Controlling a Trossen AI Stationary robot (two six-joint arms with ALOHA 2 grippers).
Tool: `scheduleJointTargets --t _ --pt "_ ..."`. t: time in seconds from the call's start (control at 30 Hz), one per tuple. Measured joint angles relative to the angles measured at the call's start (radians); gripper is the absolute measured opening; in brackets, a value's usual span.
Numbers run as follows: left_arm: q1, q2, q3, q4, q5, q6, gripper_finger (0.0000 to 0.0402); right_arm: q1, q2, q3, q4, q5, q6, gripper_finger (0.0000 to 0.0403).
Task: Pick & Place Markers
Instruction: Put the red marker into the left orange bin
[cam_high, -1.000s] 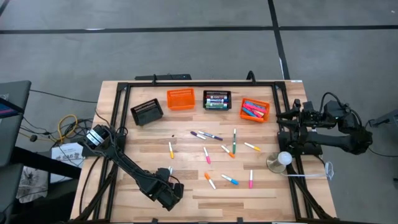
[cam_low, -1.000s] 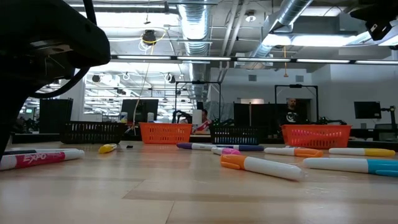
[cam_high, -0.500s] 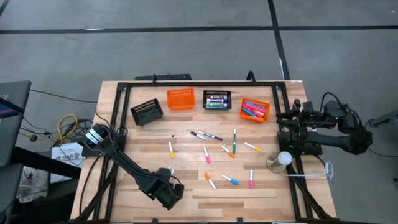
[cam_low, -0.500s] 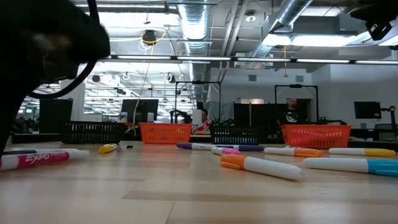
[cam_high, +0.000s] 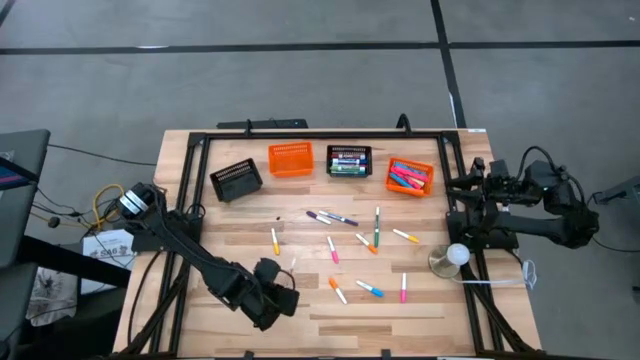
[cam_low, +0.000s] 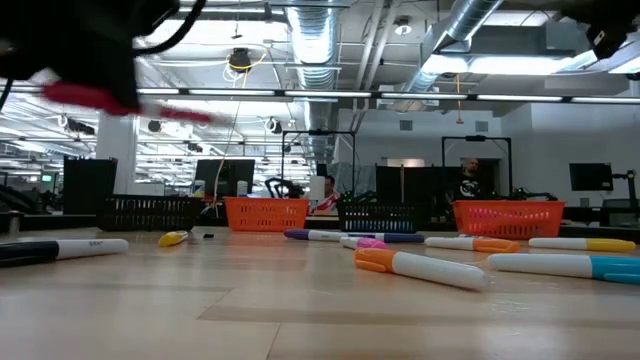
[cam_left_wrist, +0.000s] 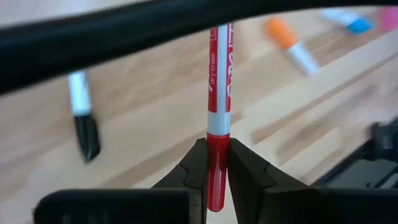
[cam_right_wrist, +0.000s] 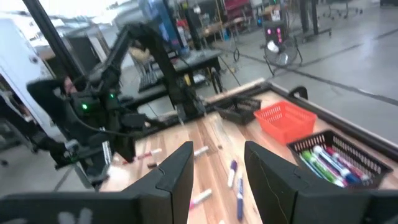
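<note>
From my left wrist camera I see the left gripper (cam_left_wrist: 212, 180) clamped on a red marker (cam_left_wrist: 219, 106); overhead it sits near the table's (cam_high: 240, 235) near-left edge. The right gripper (cam_right_wrist: 217, 168), fingers parted and empty, waits at the right edge. Loose markers (cam_high: 360, 245) lie mid-table, bare wood around them.

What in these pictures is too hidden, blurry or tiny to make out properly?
- High view: the left pincer and its red marker are hidden under the dark arm.
- Low view: that lifted marker is only a red motion smear at upper left.
- Left wrist view: the marker's far end is cut off by a dark bar.
- High view: the markers in the right-hand black basket are too small to read.
</note>
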Motion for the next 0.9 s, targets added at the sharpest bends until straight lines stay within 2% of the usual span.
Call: scheduleJointTargets --t 0.2,0.33,0.47,0.67,0.9 --pt "0.062 -0.045 0.001 0.028 -0.050 0.169 0.0042 0.000 0.016 0.001 0.107 -0.003 0.100 0.0133" --pt "0.126 -0.058 0.001 0.062 -0.055 0.298 0.0040 0.002 0.077 0.001 0.132 -0.035 0.147 0.0134" --pt "0.191 -0.058 0.001 0.133 -0.054 0.412 0.0043 0.002 0.207 0.001 0.171 -0.058 0.169 0.0135" --pt "0.268 -0.068 0.001 0.214 -0.051 0.552 0.0039 0.002 0.450 0.001 0.361 -0.128 0.153 0.0144" --pt "0.341 -0.146 0.002 0.235 -0.115 0.687 0.0042 -0.002 0.701 0.001 0.619 -0.160 0.120 0.0184"
